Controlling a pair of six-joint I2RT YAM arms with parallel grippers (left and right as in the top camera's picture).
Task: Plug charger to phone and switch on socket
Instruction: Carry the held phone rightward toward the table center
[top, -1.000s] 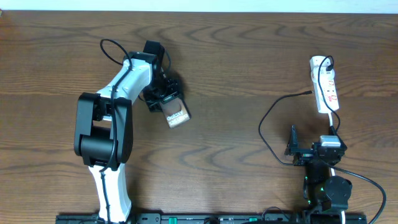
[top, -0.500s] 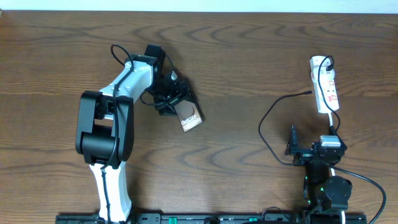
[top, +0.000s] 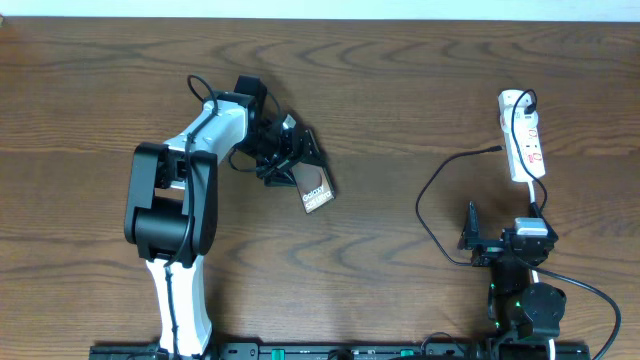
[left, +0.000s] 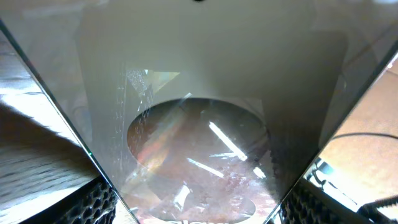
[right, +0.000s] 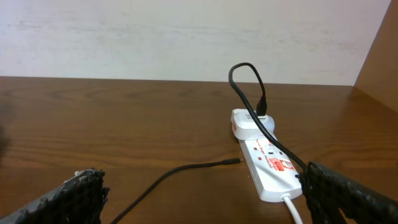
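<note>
The left arm rises from its base at the near-left edge of the tabletop (top: 400, 80), folds at the elbow and turns its wrist to the right. The left hand (top: 292, 158) is clamped on the upper end of the phone (top: 316, 191). The phone lies at a slant, its lettered end pointing toward the near right. In the left wrist view the phone (left: 199, 124) fills the space between the two fingers (left: 93, 199), its glossy face showing the dark oval patch.

The right arm sits folded low at the near-right edge, and the right hand (top: 503, 228) points toward the far side. Its fingers (right: 81, 193) stand wide apart with nothing between them.

The power strip (top: 522, 135) lies at the far right, just beyond the right hand. The charger (top: 419, 207) has its plug (right: 261, 112) pushed into the strip's far end. Its thin cable loops leftward over the wood, and the small connector tip (right: 233, 162) lies loose beside the strip (right: 264, 158), well apart from the phone.
</note>
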